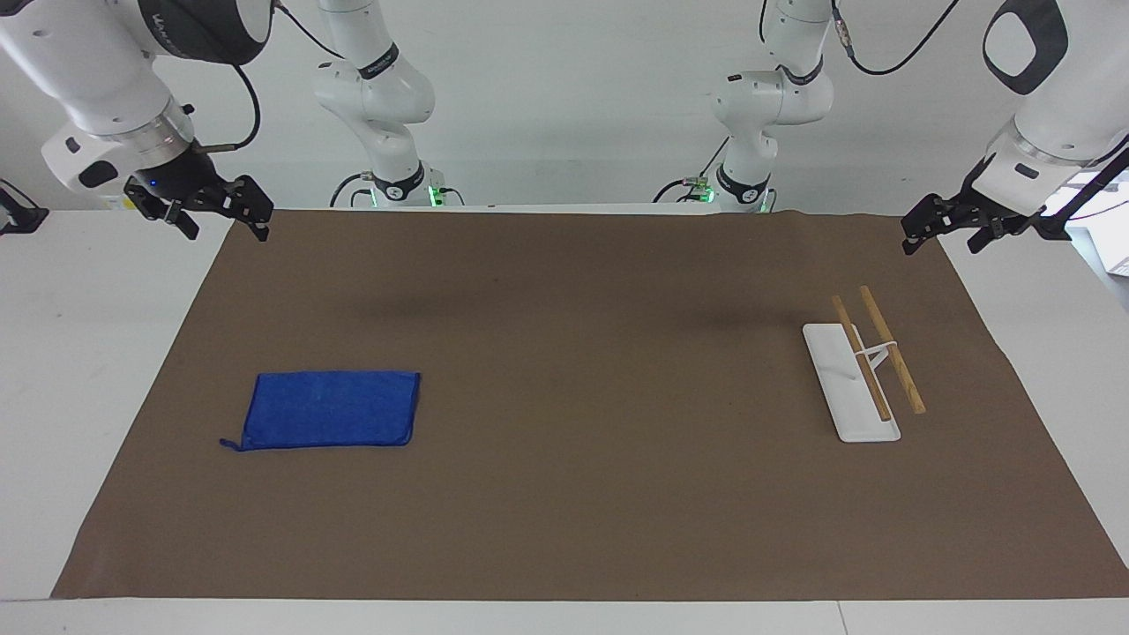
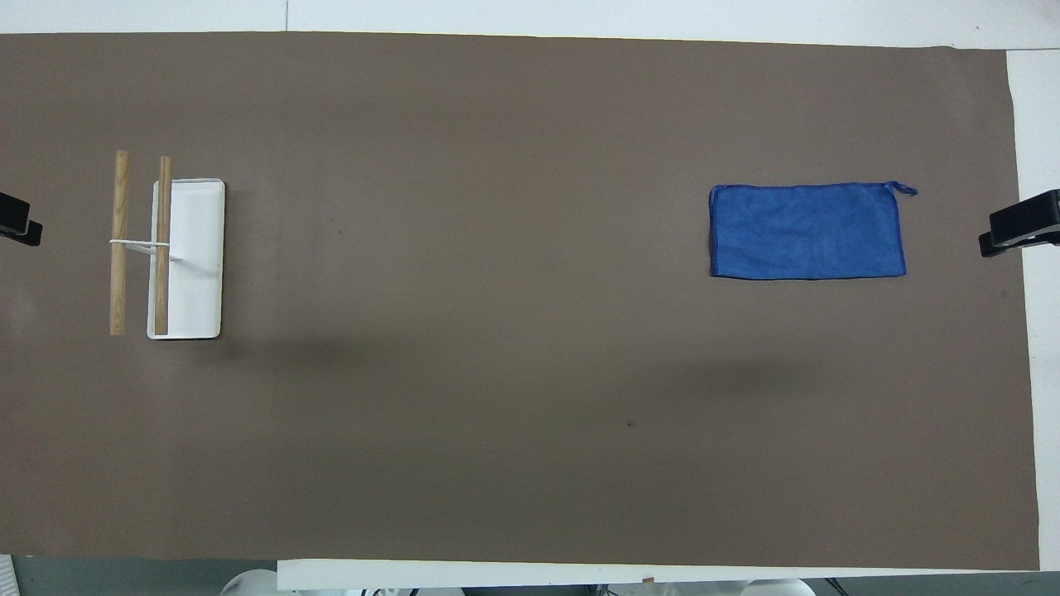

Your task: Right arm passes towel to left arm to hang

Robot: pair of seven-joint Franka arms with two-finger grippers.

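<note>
The blue towel (image 1: pixel 331 409) lies flat on the brown mat (image 1: pixel 564 494) toward the right arm's end of the table; it also shows in the overhead view (image 2: pixel 807 231), with its small loop at one corner. My right gripper (image 1: pixel 223 222) hangs open and empty in the air over the mat's edge at that end, apart from the towel; its tip shows in the overhead view (image 2: pixel 1023 223). My left gripper (image 1: pixel 944 236) hangs open and empty over the mat's edge at the left arm's end; its tip shows in the overhead view (image 2: pixel 18 220). Both arms wait.
A hanging rack with a white base (image 1: pixel 847 388) and two raised wooden bars (image 1: pixel 891 349) stands on the mat toward the left arm's end, also in the overhead view (image 2: pixel 199 257). White tabletop borders the mat on all sides.
</note>
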